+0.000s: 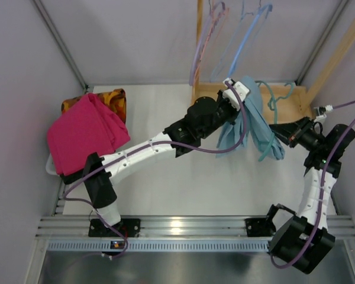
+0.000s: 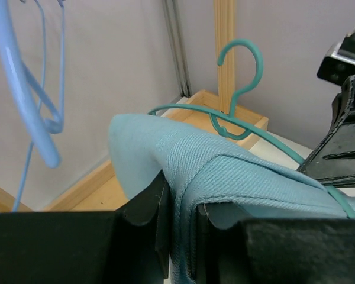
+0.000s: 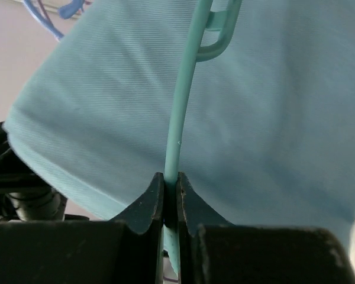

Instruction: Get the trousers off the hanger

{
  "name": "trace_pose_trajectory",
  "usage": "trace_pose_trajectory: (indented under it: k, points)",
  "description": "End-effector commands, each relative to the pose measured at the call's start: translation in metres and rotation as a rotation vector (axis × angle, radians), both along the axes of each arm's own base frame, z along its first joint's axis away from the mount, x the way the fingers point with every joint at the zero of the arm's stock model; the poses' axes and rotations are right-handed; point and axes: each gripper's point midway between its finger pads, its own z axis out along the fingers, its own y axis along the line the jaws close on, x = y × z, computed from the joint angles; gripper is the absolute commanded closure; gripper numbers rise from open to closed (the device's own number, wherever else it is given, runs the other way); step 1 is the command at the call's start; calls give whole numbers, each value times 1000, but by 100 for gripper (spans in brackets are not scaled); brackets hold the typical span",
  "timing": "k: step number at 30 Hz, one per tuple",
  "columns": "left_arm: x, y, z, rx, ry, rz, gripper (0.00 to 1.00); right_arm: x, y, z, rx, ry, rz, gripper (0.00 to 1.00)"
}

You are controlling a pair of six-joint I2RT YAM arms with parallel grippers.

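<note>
The hanger [image 3: 183,106] is being clamped by the right gripper [image 3: 171,183], likely as an anchor, while the trousers [image 2: 236,171] are being pinched by the left gripper [image 2: 180,204].

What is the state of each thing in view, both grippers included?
left gripper: shut on the soft light blue-teal fabric trousers
right gripper: shut on the rod of the thin teal-green plastic hanger
trousers: draped over the hanger, not yet off
hanger: hook free in the air
magenta-pink cloth: piled, partly covering the orange-brown patterned cloth
light blue plastic hanger: hanging bare
</note>
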Motion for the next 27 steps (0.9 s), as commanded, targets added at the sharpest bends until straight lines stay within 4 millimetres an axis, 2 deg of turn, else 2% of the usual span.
trace_pose_trajectory:
  k: [1,6,8,10,11,12,14,16,19,21,22,24,25,26,27]
  points:
    - [-39,73,188,-433,-210,-2,100,10,-25,-14,-90,-64,-61,100]
    - [-57,89,211,-466,-210,-45,100,18,-54,-53,-102,32,-117,100]
    - [-62,90,207,-450,-198,-72,100,20,-59,-62,-107,50,-125,100]
    - [-70,100,212,-465,-189,-78,100,22,-62,-65,-126,52,-133,100]
    - [-69,100,202,-449,-171,-77,100,23,-64,-68,-125,62,-135,100]
    - [-75,109,207,-465,-172,-84,100,24,-65,-69,-133,60,-137,100]
    - [-80,111,200,-455,-160,-94,100,26,-67,-75,-146,64,-135,100]
    - [-84,121,206,-467,-160,-89,100,26,-68,-79,-150,76,-129,100]
    - [-86,138,212,-466,-166,-51,100,28,-71,-81,-165,77,-127,100]
    - [-89,139,204,-421,-160,-60,100,29,-70,-77,-164,68,-119,100]
    - [-97,148,207,-419,-164,-74,100,29,-70,-75,-165,63,-117,100]
    - [-106,152,201,-393,-150,-103,100,30,-71,-66,-171,45,-113,100]
    - [-105,152,184,-350,-121,-98,100,30,-71,-63,-174,37,-110,100]
    - [-110,163,186,-355,-124,-87,100,31,-71,-56,-178,25,-111,100]
    - [-104,170,179,-343,-108,-41,100,32,-72,-53,-184,17,-112,100]
